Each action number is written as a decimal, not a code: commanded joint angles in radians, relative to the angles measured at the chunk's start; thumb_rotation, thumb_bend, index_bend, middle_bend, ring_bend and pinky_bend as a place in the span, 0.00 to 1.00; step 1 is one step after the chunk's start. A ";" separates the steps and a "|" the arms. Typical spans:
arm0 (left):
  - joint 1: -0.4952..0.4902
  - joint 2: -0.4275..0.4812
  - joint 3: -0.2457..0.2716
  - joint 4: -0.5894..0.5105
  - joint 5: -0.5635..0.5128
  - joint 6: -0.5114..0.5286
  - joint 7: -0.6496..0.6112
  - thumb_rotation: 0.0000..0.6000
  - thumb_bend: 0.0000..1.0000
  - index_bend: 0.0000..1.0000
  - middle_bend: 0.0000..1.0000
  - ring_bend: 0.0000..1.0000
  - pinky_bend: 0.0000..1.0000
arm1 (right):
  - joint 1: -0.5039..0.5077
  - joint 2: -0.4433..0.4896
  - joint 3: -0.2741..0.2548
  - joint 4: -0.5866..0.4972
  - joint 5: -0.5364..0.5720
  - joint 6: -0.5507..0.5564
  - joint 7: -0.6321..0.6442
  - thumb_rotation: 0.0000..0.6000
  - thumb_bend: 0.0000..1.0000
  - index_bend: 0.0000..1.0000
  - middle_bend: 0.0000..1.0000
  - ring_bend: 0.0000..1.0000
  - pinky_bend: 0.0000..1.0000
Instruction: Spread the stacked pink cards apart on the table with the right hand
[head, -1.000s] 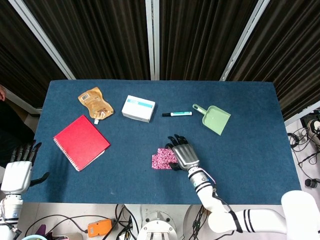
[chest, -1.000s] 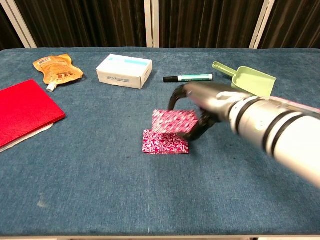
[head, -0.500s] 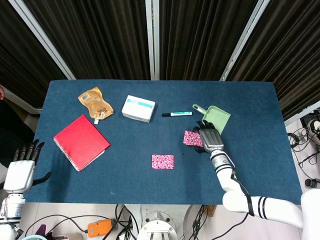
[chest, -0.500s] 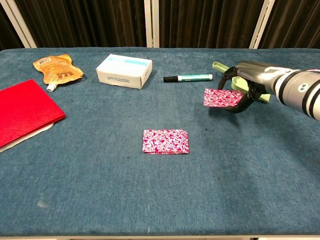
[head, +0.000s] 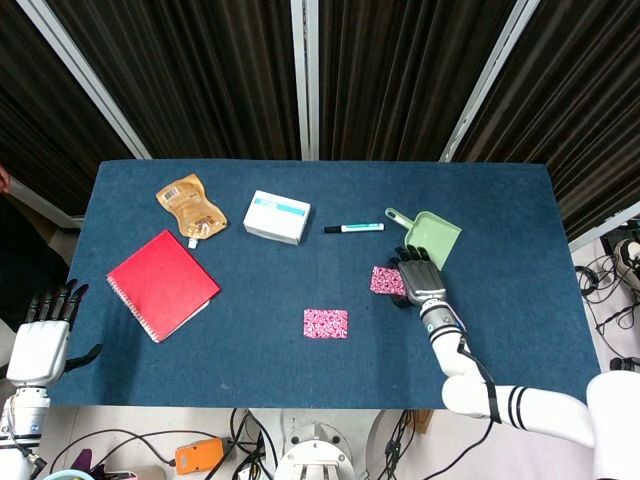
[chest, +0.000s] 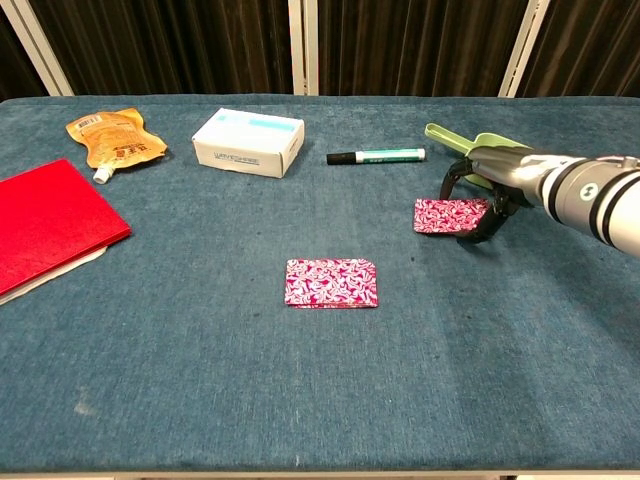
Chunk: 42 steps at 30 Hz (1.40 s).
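One pink patterned card (head: 325, 323) (chest: 331, 283) lies flat near the middle front of the blue table (head: 250, 290). A second pink card (head: 386, 280) (chest: 449, 215) is low over the cloth to its right, still held at its right edge by my right hand (head: 420, 279) (chest: 490, 185), fingers curled around it. Whether that card touches the cloth I cannot tell. My left hand (head: 42, 335) hangs off the table's left front corner, fingers apart, holding nothing; the chest view does not show it.
A green dustpan (head: 428, 236) (chest: 495, 155) lies just behind the right hand. A marker (head: 353, 228), a white box (head: 277, 216), an orange pouch (head: 191, 206) and a red notebook (head: 162, 283) sit further left.
My right hand lifted the top card off the stack, carried it right toward the dustpan, and has now lowered it close to the cloth. The other card stayed put.
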 joint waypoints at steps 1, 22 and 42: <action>0.001 -0.002 0.000 0.003 0.002 0.002 -0.003 1.00 0.13 0.07 0.00 0.00 0.00 | -0.003 0.008 -0.009 -0.014 -0.001 0.004 -0.002 1.00 0.58 0.24 0.16 0.00 0.05; 0.012 -0.003 0.005 0.012 0.009 0.020 -0.012 1.00 0.13 0.07 0.00 0.00 0.00 | -0.022 0.016 -0.098 -0.366 -0.194 0.109 -0.045 1.00 0.48 0.29 0.16 0.00 0.03; 0.011 -0.018 0.006 0.047 0.008 0.010 -0.037 1.00 0.13 0.07 0.00 0.00 0.00 | 0.017 -0.216 -0.057 -0.206 -0.078 0.194 -0.175 1.00 0.48 0.31 0.16 0.00 0.03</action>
